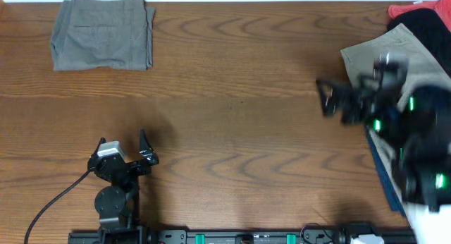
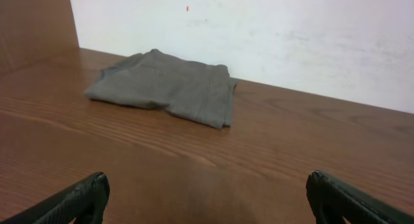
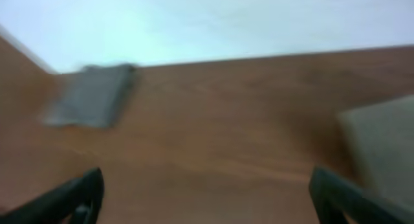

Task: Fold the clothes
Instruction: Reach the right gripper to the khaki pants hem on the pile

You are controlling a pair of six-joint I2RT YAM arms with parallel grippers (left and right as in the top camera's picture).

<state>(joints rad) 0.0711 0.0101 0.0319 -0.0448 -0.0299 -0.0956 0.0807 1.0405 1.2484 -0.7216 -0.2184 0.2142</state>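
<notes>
The left pincer (image 1: 123,139) sits well above the near half of the table (image 1: 232,96), jaws spread wide and holding nothing. In its own camera the two dark fingertips (image 2: 74,199) stand far apart at the bottom corners, with wood grain showing between them. Straight ahead of it and a little to its left, well apart, a grey garment (image 1: 102,32) lies folded into a flat rectangle near the far edge, close under the white wall (image 2: 259,30). Behind this pincer a black cable (image 1: 53,202) trails off the arm's wrist toward the near left corner.

The right pincer (image 1: 325,97) is blurred, out over the right side of the table and pointing left. Its wrist camera shows its fingers (image 3: 74,197) wide apart too, with nothing gripped. The khaki shorts (image 1: 373,50) lie just behind and beside it, and its arm covers part of them. In the wrist view their pale edge (image 3: 381,146) shows off to the pincer's right. Beyond the shorts, in the far right corner, a red garment (image 1: 405,11) and a black garment (image 1: 430,25) are heaped together. A strip of navy cloth (image 1: 384,177) runs under the arm toward the near edge. Far ahead of the right pincer, across open wood, lies the same grey garment (image 3: 90,94).
</notes>
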